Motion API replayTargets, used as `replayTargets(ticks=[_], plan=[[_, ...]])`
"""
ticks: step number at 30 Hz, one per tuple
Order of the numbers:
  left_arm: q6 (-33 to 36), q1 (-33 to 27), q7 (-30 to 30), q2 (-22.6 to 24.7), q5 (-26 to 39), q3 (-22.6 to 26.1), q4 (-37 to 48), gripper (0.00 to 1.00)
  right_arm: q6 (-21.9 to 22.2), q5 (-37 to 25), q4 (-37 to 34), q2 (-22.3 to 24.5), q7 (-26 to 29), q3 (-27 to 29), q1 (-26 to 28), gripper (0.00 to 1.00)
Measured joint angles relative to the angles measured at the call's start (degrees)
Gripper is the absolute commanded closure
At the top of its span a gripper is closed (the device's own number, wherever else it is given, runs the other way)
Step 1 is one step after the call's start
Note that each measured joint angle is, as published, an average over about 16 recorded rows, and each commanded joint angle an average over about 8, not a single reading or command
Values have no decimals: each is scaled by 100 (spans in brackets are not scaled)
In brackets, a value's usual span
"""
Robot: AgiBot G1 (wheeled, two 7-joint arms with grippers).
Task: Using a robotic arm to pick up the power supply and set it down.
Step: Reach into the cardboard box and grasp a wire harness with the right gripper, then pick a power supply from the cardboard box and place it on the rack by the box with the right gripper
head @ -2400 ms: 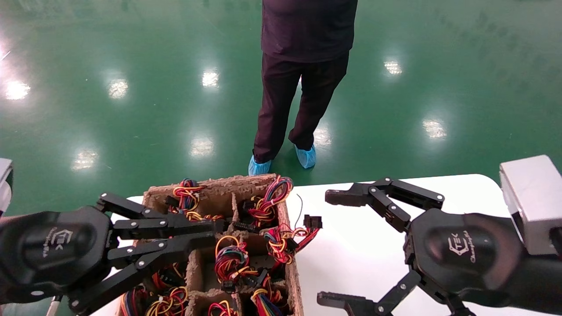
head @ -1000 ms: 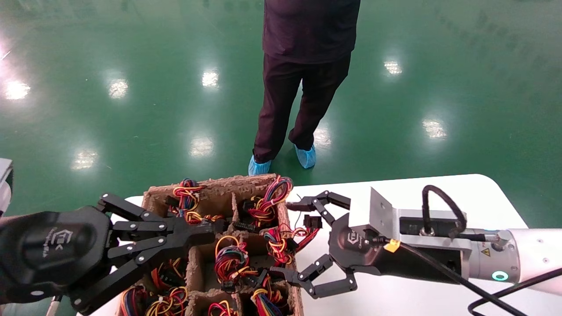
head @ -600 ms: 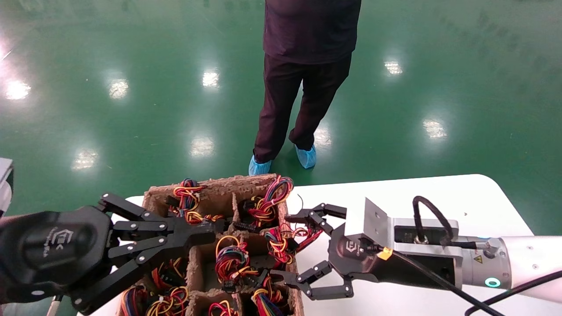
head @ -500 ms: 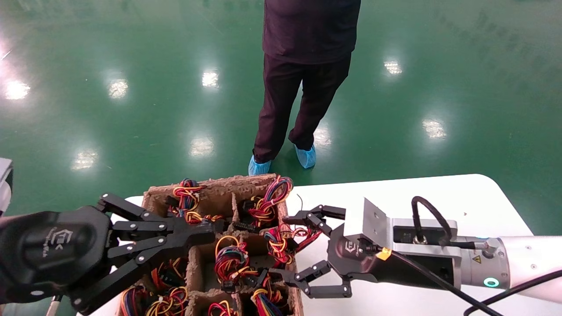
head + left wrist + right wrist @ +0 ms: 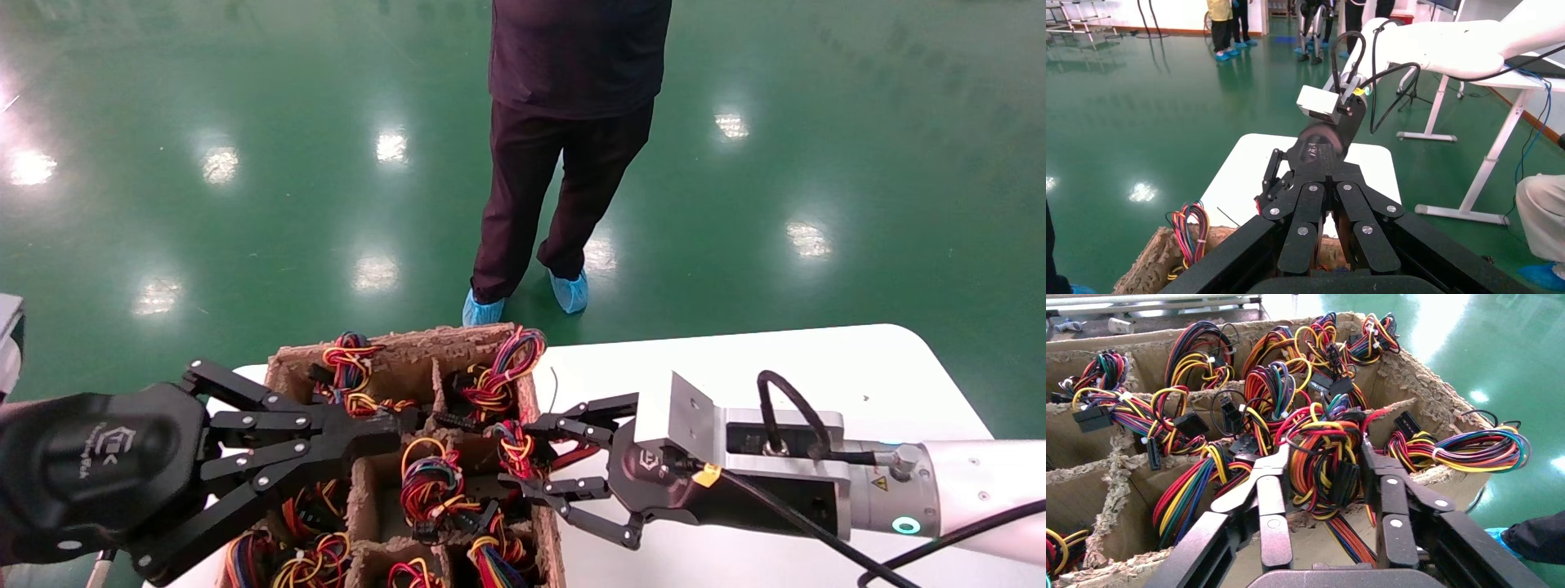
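The brown pulp tray (image 5: 409, 343) holds several bundles of red, yellow and black wires with black plugs. The power supply's metal box is hidden down in the cells; only wires show. My right gripper (image 5: 529, 453) reaches in from the white table over the tray's right wall. Its fingers press both sides of one wire bundle (image 5: 515, 445) in a right-hand cell. The right wrist view shows that gripper (image 5: 1324, 454) with the wire bundle (image 5: 1321, 438) and a black plug between its fingers. My left gripper (image 5: 400, 425) hangs shut over the tray's left half, holding nothing.
The tray (image 5: 1413, 386) sits at the left end of the white table (image 5: 776, 367), whose right part is bare. A person (image 5: 564, 163) in dark clothes and blue shoe covers stands on the green floor just beyond the table.
My right arm swung down and left from the table to the tray's right side, and its wide-open fingers have now closed in on the wire bundle. The left arm has not moved.
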Motion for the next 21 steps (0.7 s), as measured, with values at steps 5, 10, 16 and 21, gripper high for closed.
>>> replayTargets(ticks=[5, 10, 16, 21], plan=[[0, 0, 0, 0, 0, 0, 0, 100, 37, -26, -2, -6, 1, 0, 7, 100], [0, 0, 0, 0, 0, 0, 0, 100, 44, 1, 12, 11, 40, 17, 15, 100], [0, 0, 0, 0, 0, 0, 0, 100, 16, 77, 100, 77, 125, 60, 37, 100], [0, 0, 0, 0, 0, 0, 0, 100, -17, 179, 247, 164, 236, 119, 70, 100]])
